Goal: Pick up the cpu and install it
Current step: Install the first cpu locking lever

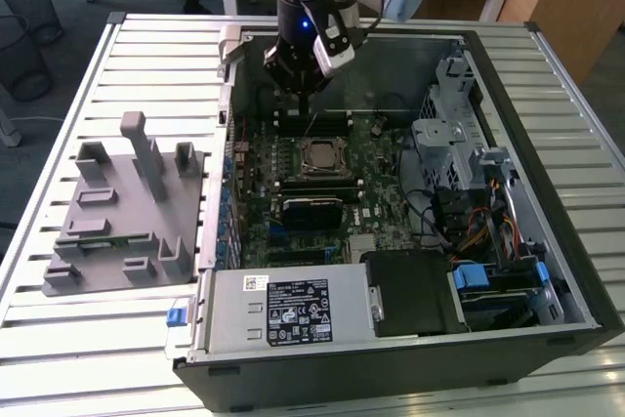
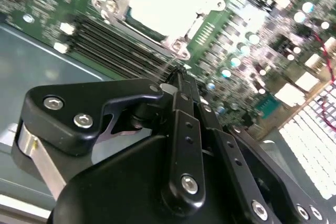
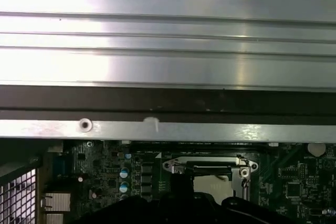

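Hanging over the open computer case (image 1: 508, 202), the gripper (image 1: 305, 95) sits above the far part of the motherboard (image 1: 371, 178), with the socket (image 1: 323, 156) just nearer the camera than its fingertips in the exterior view. The cpu (image 1: 322, 154) lies flat inside that socket's metal frame, a pale silvery square face-up; it reads the same in the second wrist view (image 2: 160, 4), bright and level within the frame, beyond the fingertips and apart from them. So the chip lies below and slightly forward of the gripper, not under it. The fingers (image 2: 181, 129) look drawn together to a narrow point in the second wrist view, nothing showing between them; I judge the grasp shut and empty, though the very tips are hard to read. The chip being square, it has no long axis to speak of; its edges run parallel to the memory slots (image 1: 312, 210) on either side of the socket. On the exterior view's left, a grey parts fixture (image 1: 117, 212) rests on the slatted table (image 1: 59, 339), well apart from the arm. The chip appears already seated.
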`<state>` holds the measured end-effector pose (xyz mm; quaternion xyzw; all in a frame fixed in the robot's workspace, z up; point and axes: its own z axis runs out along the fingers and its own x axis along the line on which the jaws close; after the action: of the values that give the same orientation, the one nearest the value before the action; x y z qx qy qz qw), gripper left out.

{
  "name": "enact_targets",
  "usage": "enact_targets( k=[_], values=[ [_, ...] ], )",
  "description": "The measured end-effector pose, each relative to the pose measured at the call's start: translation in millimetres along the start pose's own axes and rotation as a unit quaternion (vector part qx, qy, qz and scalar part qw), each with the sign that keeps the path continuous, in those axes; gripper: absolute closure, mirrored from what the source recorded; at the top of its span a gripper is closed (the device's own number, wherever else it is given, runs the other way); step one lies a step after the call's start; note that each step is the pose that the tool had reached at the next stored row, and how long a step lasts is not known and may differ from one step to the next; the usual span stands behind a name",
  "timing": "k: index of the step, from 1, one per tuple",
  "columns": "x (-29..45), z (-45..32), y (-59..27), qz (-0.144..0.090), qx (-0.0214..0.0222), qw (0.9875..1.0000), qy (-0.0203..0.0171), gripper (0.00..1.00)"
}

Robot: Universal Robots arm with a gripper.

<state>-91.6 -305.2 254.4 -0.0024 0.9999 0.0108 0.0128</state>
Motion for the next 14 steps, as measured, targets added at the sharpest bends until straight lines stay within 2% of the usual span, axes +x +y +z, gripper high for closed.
enact_targets(
  k=[3,5,8,14],
  values=[
    [-7.1,1.1,-0.1,0.000,-0.0001,1.0000,0.0000,0.89],
    [-8.1,2.2,-0.1,0.000,-0.0009,1.0000,-0.0001,0.89],
    [-8.7,4.5,-0.1,0.000,-0.0063,1.0000,0.0000,0.89],
    [-15.7,9.5,0.1,0.000,-0.0064,1.0000,0.0002,0.89]
  ],
)
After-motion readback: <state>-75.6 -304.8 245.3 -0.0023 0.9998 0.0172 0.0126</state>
